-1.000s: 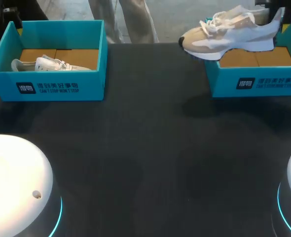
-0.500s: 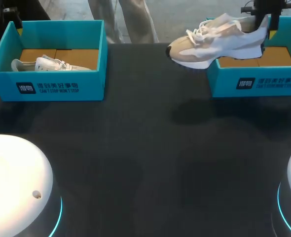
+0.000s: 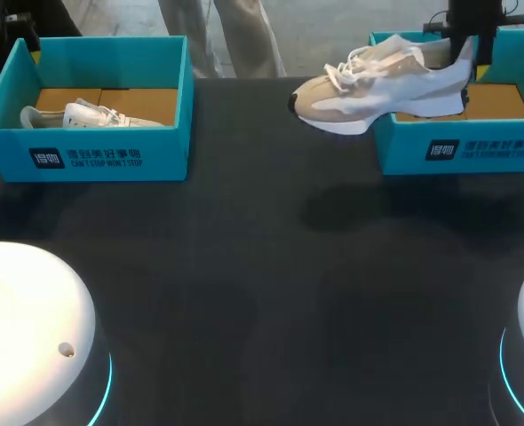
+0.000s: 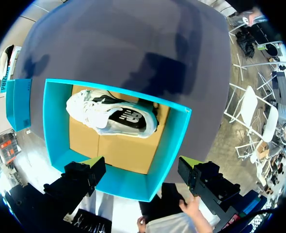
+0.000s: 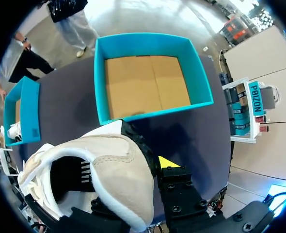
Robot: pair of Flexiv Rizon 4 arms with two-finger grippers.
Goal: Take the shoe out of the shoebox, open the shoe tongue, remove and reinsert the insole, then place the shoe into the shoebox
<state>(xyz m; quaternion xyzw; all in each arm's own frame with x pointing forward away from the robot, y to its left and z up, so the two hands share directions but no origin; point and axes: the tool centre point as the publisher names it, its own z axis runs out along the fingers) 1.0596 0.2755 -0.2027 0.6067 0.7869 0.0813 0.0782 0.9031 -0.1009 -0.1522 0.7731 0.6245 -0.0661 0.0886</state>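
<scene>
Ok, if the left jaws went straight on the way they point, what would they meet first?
Probably the white shoe lying in the blue box, or its cardboard floor beside it; depth is unclear.

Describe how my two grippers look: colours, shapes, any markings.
The left gripper has two blocky black fingers on bolted housings, each ending in a yellow-green tip. The right gripper has the same black, screw-studded body. Only one of its yellow tips shows in its wrist view.
</scene>
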